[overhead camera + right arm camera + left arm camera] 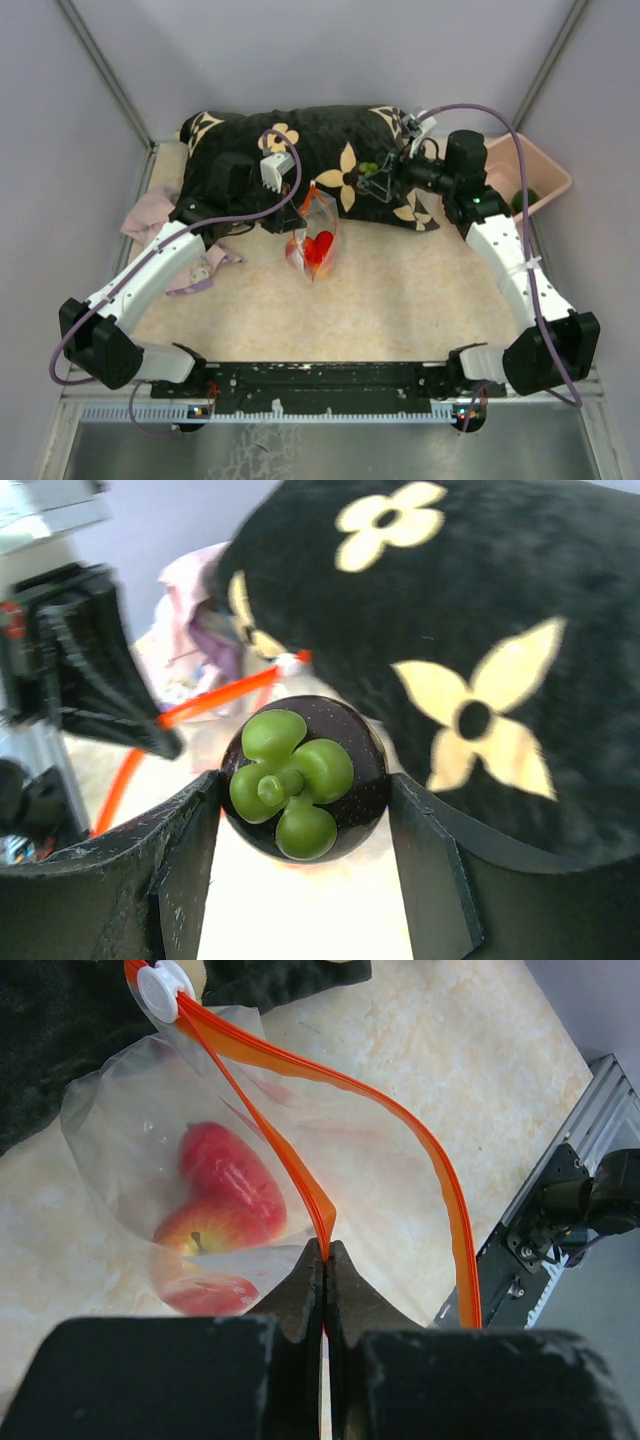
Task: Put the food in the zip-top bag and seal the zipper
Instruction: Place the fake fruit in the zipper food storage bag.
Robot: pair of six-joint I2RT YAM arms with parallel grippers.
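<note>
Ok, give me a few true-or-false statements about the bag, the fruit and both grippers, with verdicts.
1. The left gripper is shut on the zipper. True.
2. The zip-top bag is empty. False: red apples lie inside it.
3. The right gripper holds a dark fruit with a green top. True.
4. The bag's mouth is sealed. False: the zipper's two strips gape apart.

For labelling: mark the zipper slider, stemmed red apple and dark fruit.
zipper slider (164,988), left wrist view, white face
stemmed red apple (218,1228), left wrist view, beside stem
dark fruit (291,784), right wrist view, green cap
</note>
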